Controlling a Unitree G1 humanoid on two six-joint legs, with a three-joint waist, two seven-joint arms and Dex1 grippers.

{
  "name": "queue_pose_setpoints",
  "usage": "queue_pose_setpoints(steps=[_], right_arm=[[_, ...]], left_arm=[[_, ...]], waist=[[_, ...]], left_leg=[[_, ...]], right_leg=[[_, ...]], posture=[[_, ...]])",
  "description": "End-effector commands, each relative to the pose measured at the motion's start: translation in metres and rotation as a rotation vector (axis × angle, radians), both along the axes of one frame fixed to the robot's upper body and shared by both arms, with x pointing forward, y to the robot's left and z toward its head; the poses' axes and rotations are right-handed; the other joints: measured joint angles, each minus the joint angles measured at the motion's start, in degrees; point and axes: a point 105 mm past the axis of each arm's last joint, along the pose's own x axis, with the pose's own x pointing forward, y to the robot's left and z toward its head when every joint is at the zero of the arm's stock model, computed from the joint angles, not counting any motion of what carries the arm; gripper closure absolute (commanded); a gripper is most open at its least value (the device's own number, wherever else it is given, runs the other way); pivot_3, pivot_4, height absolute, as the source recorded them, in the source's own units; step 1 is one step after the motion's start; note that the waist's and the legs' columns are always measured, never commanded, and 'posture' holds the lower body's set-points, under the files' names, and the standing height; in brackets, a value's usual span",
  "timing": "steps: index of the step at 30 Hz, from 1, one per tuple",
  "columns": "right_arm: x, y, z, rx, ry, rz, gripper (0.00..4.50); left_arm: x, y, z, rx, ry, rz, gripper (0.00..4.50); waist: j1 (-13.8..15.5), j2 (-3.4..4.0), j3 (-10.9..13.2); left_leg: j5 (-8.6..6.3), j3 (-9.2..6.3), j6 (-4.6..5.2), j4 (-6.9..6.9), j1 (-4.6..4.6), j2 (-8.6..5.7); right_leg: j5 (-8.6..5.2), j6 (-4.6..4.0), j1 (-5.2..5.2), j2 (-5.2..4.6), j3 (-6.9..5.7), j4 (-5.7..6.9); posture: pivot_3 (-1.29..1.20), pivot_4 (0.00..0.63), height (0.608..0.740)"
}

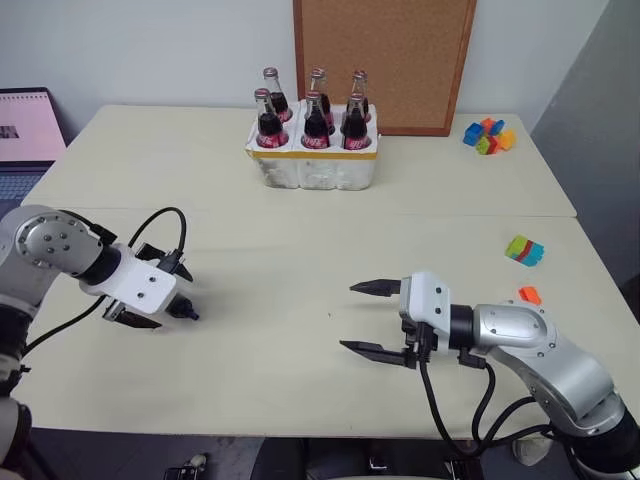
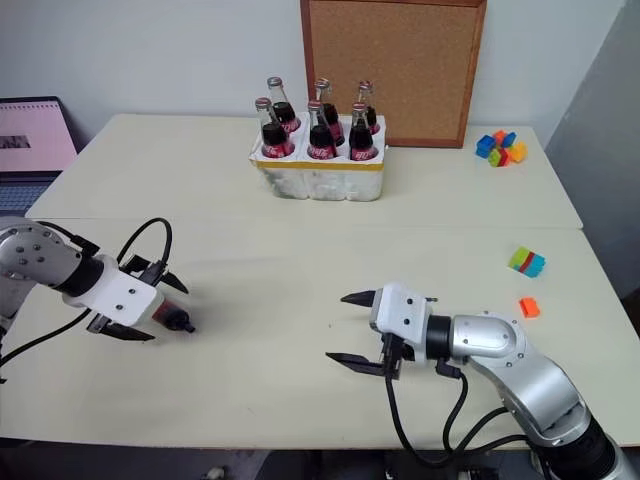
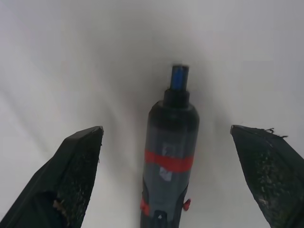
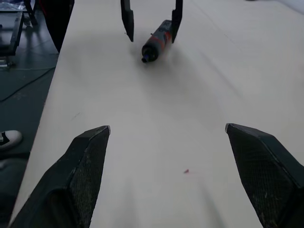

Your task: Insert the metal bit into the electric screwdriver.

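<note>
Screwdriver lies between open left end effector; right end effector open, bottles behind.

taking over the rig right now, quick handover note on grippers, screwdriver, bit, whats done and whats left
Left gripper: open, fingers either side of the electric screwdriver, which lies on the table; not gripped.
Right gripper: open, empty, above the table's middle, pointing toward the left one.
Metal bit: I cannot find it in these views.
Done: nothing inserted.
Left: grasp the screwdriver, locate the bit, insert it.
</note>
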Motion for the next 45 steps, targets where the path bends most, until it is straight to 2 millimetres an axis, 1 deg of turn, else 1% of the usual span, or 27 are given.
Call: queue_pose_setpoints(steps=[1, 4, 11, 14, 17, 20, 21, 22, 25, 26, 28, 32, 34, 36, 37, 42, 44, 45], right_arm=[[-0.005, 0.006, 0.009, 0.022, -0.040, 0.001, 0.41], [-0.007, 0.008, 0.010, 0.028, -0.038, -0.002, 0.41], [-0.006, 0.009, 0.013, 0.031, -0.041, -0.002, 0.41], [-0.005, 0.009, 0.015, 0.028, -0.045, -0.001, 0.41], [-0.004, 0.008, 0.016, 0.025, -0.047, 0.000, 0.38], [-0.004, 0.007, 0.018, 0.019, -0.050, 0.001, 0.38], [-0.004, 0.007, 0.018, 0.017, -0.051, 0.001, 0.38], [-0.004, 0.007, 0.019, 0.015, -0.052, 0.001, 0.38], [-0.003, 0.006, 0.020, 0.011, -0.055, -0.001, 0.38], [-0.003, 0.005, 0.020, 0.009, -0.056, -0.002, 0.38], [-0.003, 0.004, 0.020, 0.004, -0.058, -0.005, 0.38], [-0.003, 0.002, 0.020, -0.003, -0.060, -0.006, 0.38], [-0.003, -0.001, 0.021, -0.010, -0.062, -0.010, 0.38], [-0.003, -0.006, 0.023, -0.015, -0.062, -0.017, 0.38], [-0.004, -0.009, 0.025, -0.012, -0.059, -0.018, 0.38], [-0.011, -0.018, 0.036, 0.021, -0.038, -0.007, 0.38], [-0.013, -0.021, 0.040, 0.035, -0.031, -0.002, 0.38], [-0.014, -0.023, 0.044, 0.038, -0.033, 0.003, 0.38]], left_arm=[[0.002, -0.001, 0.001, 0.007, 0.014, -0.004, 0.00], [0.003, -0.007, 0.000, 0.001, 0.031, -0.014, 0.00], [0.000, -0.001, -0.007, 0.052, 0.053, -0.011, 0.00], [0.002, -0.003, -0.016, 0.054, 0.051, -0.002, 0.00], [0.004, -0.003, -0.024, 0.060, 0.042, 0.002, 0.60], [0.006, -0.004, -0.031, 0.065, 0.036, 0.003, 1.32], [0.005, -0.003, -0.033, 0.071, 0.036, 0.001, 1.47], [0.006, -0.004, -0.035, 0.069, 0.034, 0.001, 1.77], [0.006, -0.005, -0.037, 0.063, 0.030, -0.001, 2.37], [0.006, -0.005, -0.038, 0.063, 0.029, -0.001, 2.67], [0.006, -0.003, -0.038, 0.061, 0.026, 0.003, 2.85], [0.009, -0.003, -0.031, 0.029, 0.007, 0.032, 2.86], [0.013, -0.012, -0.022, -0.073, -0.002, 0.093, 2.86], [0.018, -0.029, -0.010, -0.222, -0.004, 0.156, 2.86], [0.021, -0.041, -0.001, -0.320, -0.002, 0.184, 2.86], [0.021, -0.082, 0.027, -0.610, 0.038, 0.249, 2.86], [0.021, -0.095, 0.033, -0.679, 0.046, 0.255, 2.86], [0.022, -0.107, 0.040, -0.756, 0.056, 0.253, 2.86]], waist=[[-0.01, 0.00, 0.00], [-0.04, -0.01, 0.00], [-0.12, -0.01, -0.01], [-0.12, -0.01, -0.01], [-0.12, -0.01, -0.01], [-0.11, -0.02, -0.01], [-0.11, -0.02, -0.01], [-0.10, -0.02, -0.02], [-0.10, -0.01, -0.02], [-0.10, -0.02, -0.02], [-0.11, -0.01, -0.02], [-0.11, -0.01, -0.02], [-0.11, -0.01, -0.02], [-0.12, -0.01, -0.02], [-0.05, -0.02, -0.02], [0.15, -0.08, -0.05], [0.09, -0.08, -0.05], [0.07, -0.08, -0.05]], left_leg=[[0.00, 0.00, 0.00, 0.01, 0.00, 0.00], [0.00, 0.00, 0.00, 0.02, 0.00, 0.00], [0.00, -0.05, 0.00, 0.02, 0.02, 0.04], [0.00, -0.04, 0.00, 0.03, 0.02, 0.04], [0.00, -0.04, 0.00, 0.04, 0.02, 0.03], [0.00, -0.05, 0.00, 0.04, 0.01, 0.04], [0.00, -0.05, 0.00, 0.04, 0.02, 0.03], [0.00, -0.05, 0.00, 0.04, 0.01, 0.04], [0.00, -0.06, 0.00, 0.04, 0.05, 0.03], [0.00, -0.07, 0.00, 0.04, 0.07, 0.03], [0.01, -0.07, 0.00, 0.04, 0.09, 0.03], [0.01, -0.08, 0.00, 0.04, 0.12, 0.03], [0.01, -0.07, 0.00, 0.05, 0.12, 0.03], [0.01, -0.08, 0.00, 0.07, 0.10, 0.04], [0.01, -0.07, 0.00, 0.08, 0.06, 0.03], [0.01, -0.07, 0.00, 0.16, -0.07, -0.03], [0.01, -0.08, 0.00, 0.16, -0.07, -0.04], [0.01, -0.08, 0.00, 0.16, -0.06, -0.03]], right_leg=[[0.00, 0.00, 0.00, 0.00, 0.00, 0.00], [0.00, 0.00, 0.01, 0.00, 0.00, 0.01], [0.00, 0.00, 0.00, 0.00, -0.03, 0.06], [0.01, 0.00, 0.01, 0.00, -0.03, 0.07], [0.01, 0.00, 0.01, 0.00, -0.03, 0.07], [0.01, 0.00, 0.01, -0.01, -0.02, 0.06], [0.01, 0.00, 0.01, -0.01, -0.02, 0.07], [0.01, 0.00, 0.01, -0.01, -0.02, 0.07], [0.01, 0.00, 0.03, -0.02, -0.04, 0.11], [0.01, 0.00, 0.04, -0.03, -0.04, 0.13], [0.02, 0.00, 0.05, -0.03, -0.05, 0.15], [0.02, 0.00, 0.06, -0.03, -0.05, 0.18], [0.02, 0.00, 0.05, -0.03, -0.05, 0.20], [0.02, 0.00, 0.05, -0.02, -0.05, 0.19], [0.02, 0.00, 0.05, -0.02, -0.06, 0.19], [0.01, 0.01, 0.06, -0.09, -0.04, 0.05], [0.02, 0.02, 0.06, -0.10, -0.03, 0.05], [0.02, 0.01, 0.06, -0.10, -0.03, 0.06]], posture=[[0.00, 0.150, 0.740], [0.00, 0.150, 0.740], [0.00, 0.150, 0.740], [0.00, 0.150, 0.740], [0.00, 0.150, 0.740], [0.00, 0.150, 0.740], [0.00, 0.150, 0.740], [0.00, 0.150, 0.740], [0.00, 0.150, 0.740], [0.00, 0.150, 0.740], [0.00, 0.150, 0.740], [0.00, 0.150, 0.740], [0.00, 0.150, 0.740], [0.00, 0.150, 0.740], [0.00, 0.150, 0.740], [0.00, 0.150, 0.740], [0.00, 0.150, 0.740], [0.00, 0.150, 0.740]])
